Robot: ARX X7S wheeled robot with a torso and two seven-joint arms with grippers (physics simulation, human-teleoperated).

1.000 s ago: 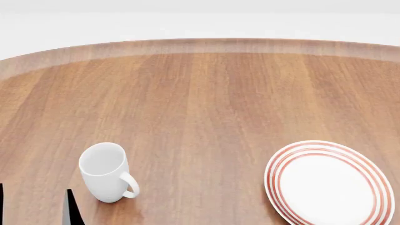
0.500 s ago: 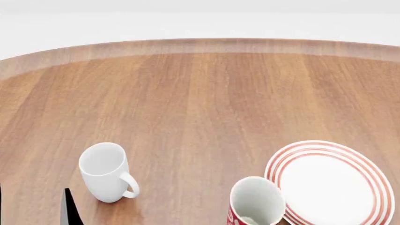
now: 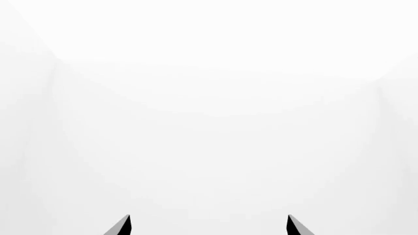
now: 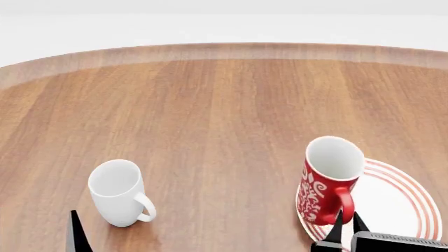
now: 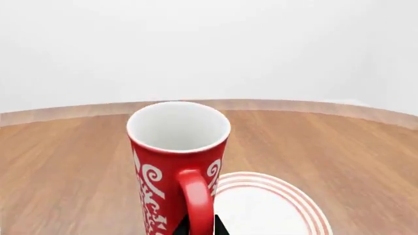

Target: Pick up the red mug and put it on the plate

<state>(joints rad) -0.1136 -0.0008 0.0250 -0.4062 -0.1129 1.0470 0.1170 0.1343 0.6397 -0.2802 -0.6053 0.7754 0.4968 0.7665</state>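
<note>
The red mug (image 4: 326,184), tall with white swirls and a white inside, stands upright over the left rim of the plate (image 4: 402,197). Whether it touches the plate I cannot tell. My right gripper (image 4: 348,227) reaches in from the near edge, shut on the mug's red handle (image 4: 343,202). The right wrist view has the red mug (image 5: 173,166) close up, my right gripper (image 5: 201,227) clamped on its handle, and the plate (image 5: 274,210) behind it. My left gripper (image 3: 207,227) is open and holds nothing. Only one of its fingers (image 4: 75,233) shows in the head view.
A plain white mug (image 4: 119,191) stands upright at the near left of the round wooden table (image 4: 224,115), just right of my left finger. The table's far edge (image 4: 224,51) curves across the back. The left wrist view faces only a blank white background.
The red mug has moved up and to the right from the bottom edge of the head view to over the plate's left rim. The right gripper has come into view beneath it.
</note>
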